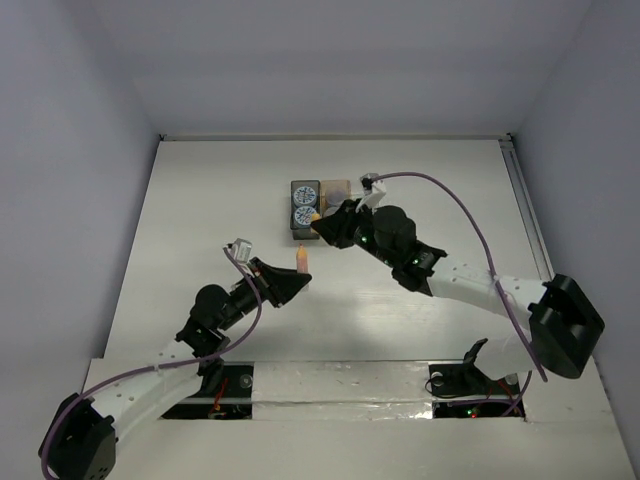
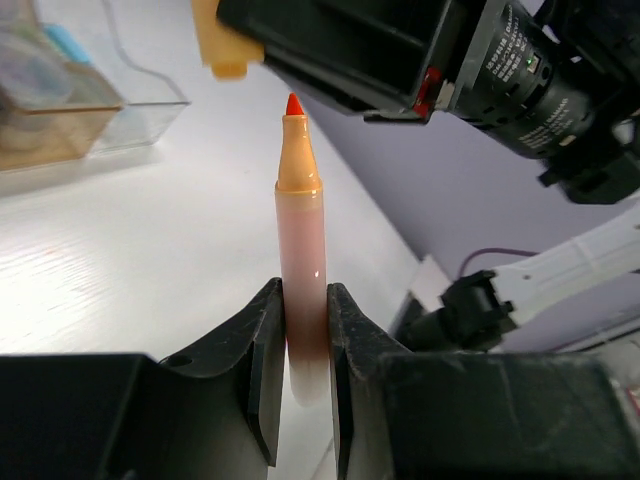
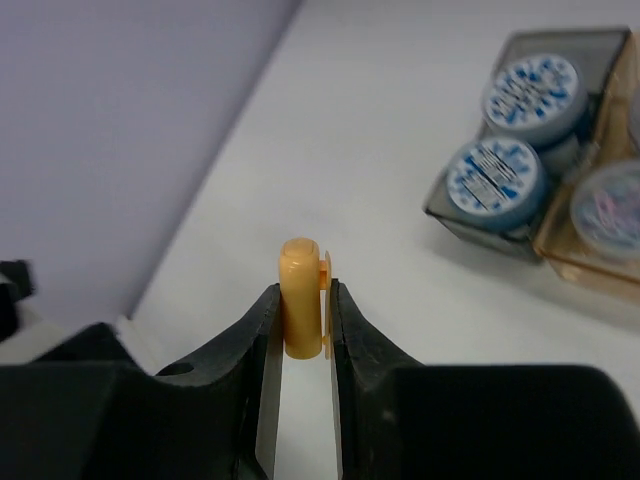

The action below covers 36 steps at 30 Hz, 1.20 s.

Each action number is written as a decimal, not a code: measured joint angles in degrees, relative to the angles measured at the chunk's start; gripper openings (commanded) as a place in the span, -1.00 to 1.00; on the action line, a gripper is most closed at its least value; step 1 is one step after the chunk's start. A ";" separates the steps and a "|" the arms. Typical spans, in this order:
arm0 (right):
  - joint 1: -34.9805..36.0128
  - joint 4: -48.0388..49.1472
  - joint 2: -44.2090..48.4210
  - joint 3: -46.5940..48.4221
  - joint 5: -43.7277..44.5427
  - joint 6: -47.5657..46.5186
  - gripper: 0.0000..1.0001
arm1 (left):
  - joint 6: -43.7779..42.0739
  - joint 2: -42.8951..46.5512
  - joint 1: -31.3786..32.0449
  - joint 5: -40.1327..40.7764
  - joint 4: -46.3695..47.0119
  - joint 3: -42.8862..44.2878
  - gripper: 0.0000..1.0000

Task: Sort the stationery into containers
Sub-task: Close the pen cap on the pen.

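Note:
My left gripper (image 1: 297,271) (image 2: 303,295) is shut on an uncapped orange marker (image 1: 302,258) (image 2: 300,230), red tip pointing away from me. My right gripper (image 1: 322,224) (image 3: 302,292) is shut on the marker's orange cap (image 1: 314,215) (image 3: 299,305), which also shows in the left wrist view (image 2: 222,40), just above and left of the tip, not touching it. The containers stand behind: a dark grey box (image 1: 303,236) (image 3: 466,224) holding two patterned discs (image 3: 494,177), a tan box (image 1: 334,186) (image 3: 580,262) with two discs (image 3: 608,205), and a clear box (image 2: 140,115).
The right arm (image 1: 450,275) reaches in over the table from the right, partly covering the boxes' right end. A purple cable (image 1: 470,220) loops above it. White walls close off the back and sides of the table (image 1: 220,200).

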<state>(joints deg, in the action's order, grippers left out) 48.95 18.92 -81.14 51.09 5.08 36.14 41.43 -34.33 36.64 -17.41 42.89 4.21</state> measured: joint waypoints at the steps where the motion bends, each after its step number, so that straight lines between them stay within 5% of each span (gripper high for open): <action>1: -0.04 2.91 1.40 -0.74 -0.46 0.44 -1.00 | 1.05 -0.17 0.00 -0.70 1.44 0.00 -1.00; 17: -0.13 25.79 2.43 -5.46 -14.75 9.40 -1.00 | 8.96 -1.44 0.00 -6.40 12.39 0.72 -1.00; 36: -0.13 31.93 1.22 -6.34 -22.40 12.81 -1.00 | 8.85 1.22 0.00 -6.38 11.17 1.40 -1.00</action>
<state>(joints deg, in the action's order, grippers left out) 48.82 50.85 -79.92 44.75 -17.32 48.95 50.28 -33.10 36.64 -23.79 54.06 5.61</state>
